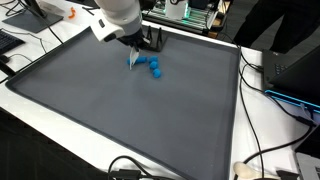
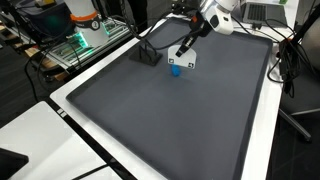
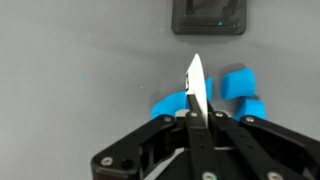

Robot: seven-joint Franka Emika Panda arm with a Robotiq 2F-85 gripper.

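My gripper point(image 3: 196, 114) is shut on a thin white flat piece point(image 3: 194, 78), which I see edge-on in the wrist view. It hangs just above the grey mat in both exterior views point(image 1: 133, 60) point(image 2: 186, 58). Right beneath and beside it lie a few small blue blocks point(image 3: 240, 84) point(image 1: 152, 68) point(image 2: 176, 69). The white piece hides part of them, and I cannot tell whether it touches them. A small black square holder point(image 3: 208, 17) point(image 1: 152, 42) point(image 2: 148, 55) stands on the mat just beyond the blocks.
The large grey mat point(image 1: 120, 120) point(image 2: 180, 120) covers a white table. Cables run along the table edge point(image 1: 260, 150). Electronics and monitors stand around the table point(image 2: 80, 35).
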